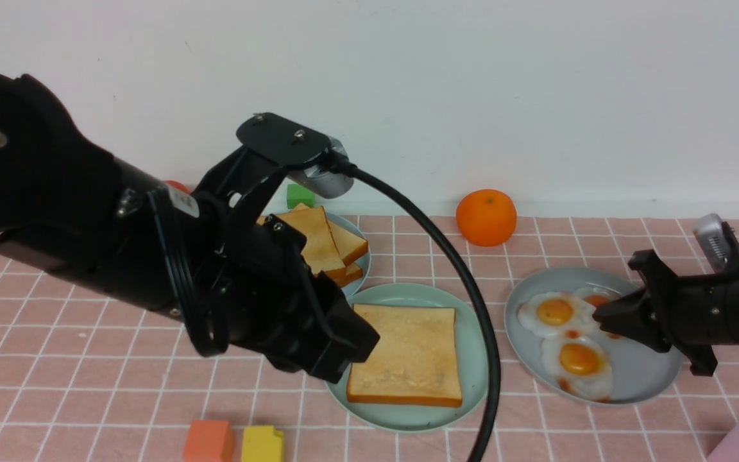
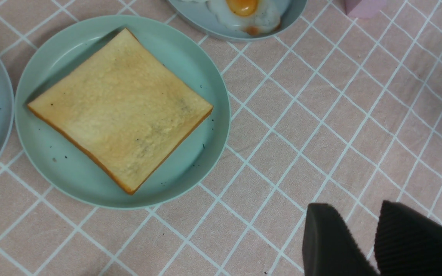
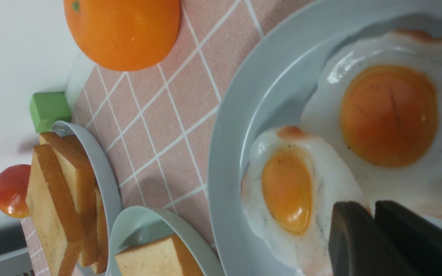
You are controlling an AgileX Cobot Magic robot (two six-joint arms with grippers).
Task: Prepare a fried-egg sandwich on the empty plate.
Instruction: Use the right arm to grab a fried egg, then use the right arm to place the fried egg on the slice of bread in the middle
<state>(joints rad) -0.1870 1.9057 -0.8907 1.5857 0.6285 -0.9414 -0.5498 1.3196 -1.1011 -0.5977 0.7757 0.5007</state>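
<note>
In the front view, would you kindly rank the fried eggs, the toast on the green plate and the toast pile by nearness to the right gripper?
From the right gripper:
1. Fried eggs, right at its tips.
2. Toast slice, on the mint-green plate to its left.
3. Toast pile, farther left and back.

One toast (image 1: 406, 355) lies on the middle plate (image 1: 474, 350). The toast pile (image 1: 328, 244) is behind this plate to the left. The egg plate (image 1: 639, 378), with eggs (image 1: 555, 312) on it, is to its right. The orange (image 1: 485, 217) is behind it to the right, and two blocks (image 1: 209, 441) are before it to the left.
</note>
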